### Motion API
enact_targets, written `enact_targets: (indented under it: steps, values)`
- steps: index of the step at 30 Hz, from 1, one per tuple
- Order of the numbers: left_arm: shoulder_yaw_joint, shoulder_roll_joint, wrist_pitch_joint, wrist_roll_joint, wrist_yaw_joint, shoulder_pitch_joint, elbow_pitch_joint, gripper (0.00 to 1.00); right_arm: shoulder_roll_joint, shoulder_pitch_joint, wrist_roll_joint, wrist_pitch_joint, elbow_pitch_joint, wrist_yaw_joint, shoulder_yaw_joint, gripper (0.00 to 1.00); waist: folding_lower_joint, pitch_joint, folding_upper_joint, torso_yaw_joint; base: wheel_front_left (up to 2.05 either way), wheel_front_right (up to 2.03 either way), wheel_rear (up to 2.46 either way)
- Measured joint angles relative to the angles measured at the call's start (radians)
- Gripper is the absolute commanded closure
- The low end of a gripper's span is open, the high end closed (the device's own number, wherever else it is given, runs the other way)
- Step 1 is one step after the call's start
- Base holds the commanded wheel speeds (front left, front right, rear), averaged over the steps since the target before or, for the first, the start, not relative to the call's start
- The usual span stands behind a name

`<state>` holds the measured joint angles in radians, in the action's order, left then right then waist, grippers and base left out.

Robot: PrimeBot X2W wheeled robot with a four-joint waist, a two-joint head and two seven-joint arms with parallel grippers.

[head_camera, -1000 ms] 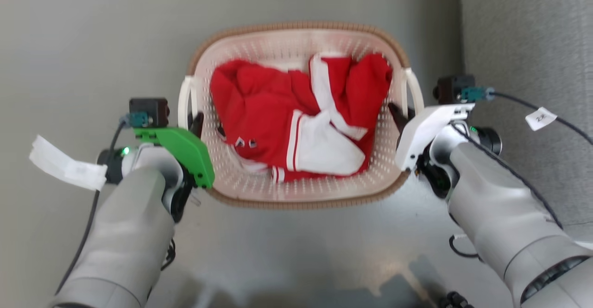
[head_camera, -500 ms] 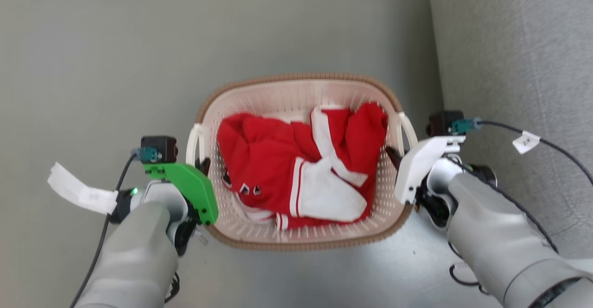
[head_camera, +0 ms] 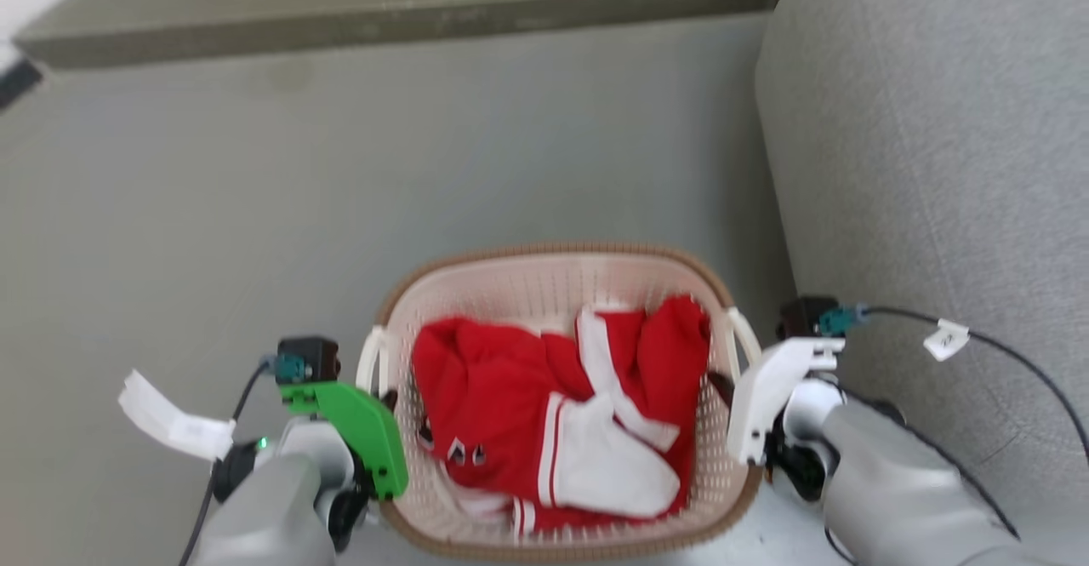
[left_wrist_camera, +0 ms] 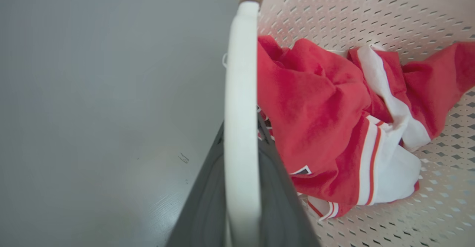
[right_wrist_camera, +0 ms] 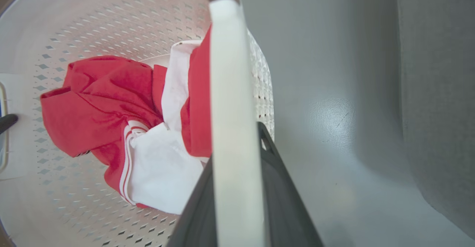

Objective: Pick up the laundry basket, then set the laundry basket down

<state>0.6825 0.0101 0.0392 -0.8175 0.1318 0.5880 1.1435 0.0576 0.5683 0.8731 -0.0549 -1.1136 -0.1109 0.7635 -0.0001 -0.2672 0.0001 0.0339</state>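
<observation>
There: left pincer [head_camera: 387, 402] and right pincer [head_camera: 717, 385] each clamp a loop handle [left_wrist_camera: 241, 91]; the laundry basket [head_camera: 553, 281] looks light, stiff plastic, and the handles are the grip.

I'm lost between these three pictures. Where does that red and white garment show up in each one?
Head view: the red and white garment lies low in the centre, inside the laundry basket.
Left wrist view: it is right of centre, just right of the white handle.
Right wrist view: it is left of centre.
Shared landmark: the basket's perforated cream wall around it.
</observation>
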Motion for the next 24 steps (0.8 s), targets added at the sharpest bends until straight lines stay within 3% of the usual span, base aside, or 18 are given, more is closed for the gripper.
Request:
enact_targets:
  steps: [11, 24]
  values:
    - [0.025, -0.001, -0.052, -0.042, 0.000, -0.058, 0.008, 1.00, 0.000, -0.062, 0.036, -0.051, 0.000, 0.007, 0.038, 1.00, 0.0000, 0.128, 0.0000, 0.007, 0.00, 0.00, 0.00]
    - [0.036, 0.000, -0.075, -0.072, 0.000, -0.072, 0.000, 1.00, 0.002, -0.065, 0.054, -0.077, -0.007, 0.007, 0.057, 1.00, 0.0000, 0.155, 0.0000, 0.011, 0.00, 0.00, 0.00]
